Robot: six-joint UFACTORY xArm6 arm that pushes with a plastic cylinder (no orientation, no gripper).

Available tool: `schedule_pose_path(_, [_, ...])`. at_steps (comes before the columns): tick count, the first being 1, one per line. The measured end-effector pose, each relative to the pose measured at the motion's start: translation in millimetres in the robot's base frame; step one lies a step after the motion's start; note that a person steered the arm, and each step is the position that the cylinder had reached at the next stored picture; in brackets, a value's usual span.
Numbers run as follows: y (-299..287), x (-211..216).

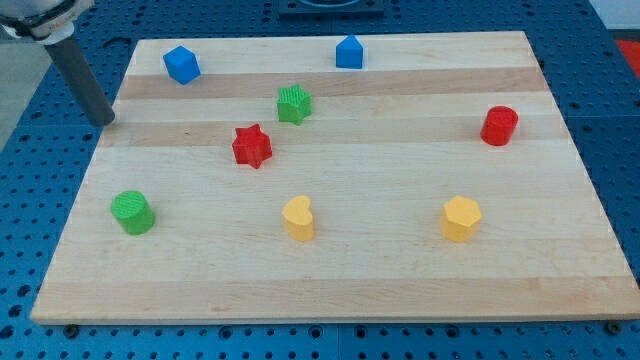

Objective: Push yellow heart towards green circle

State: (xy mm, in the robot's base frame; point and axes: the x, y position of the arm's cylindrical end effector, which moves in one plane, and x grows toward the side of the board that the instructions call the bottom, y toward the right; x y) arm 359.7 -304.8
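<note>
The yellow heart (298, 218) lies near the view's bottom centre of the wooden board. The green circle (132, 212) stands at the view's lower left, well to the left of the heart and about level with it. My tip (105, 122) is at the board's left edge near the view's top left, above the green circle and far from the yellow heart. It touches no block.
A red star (252, 146) and a green star (294, 104) lie up-left of centre. Two blue blocks (182, 64) (349, 52) sit near the top edge. A red cylinder (499, 126) is at the right; a yellow hexagon (461, 218) at lower right.
</note>
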Motion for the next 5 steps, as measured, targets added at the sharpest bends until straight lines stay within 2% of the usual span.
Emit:
schedule_pose_path(2, [1.5,6.3])
schedule_pose_path(4, [51.3,91.1])
schedule_pose_path(5, [99.2,93.5])
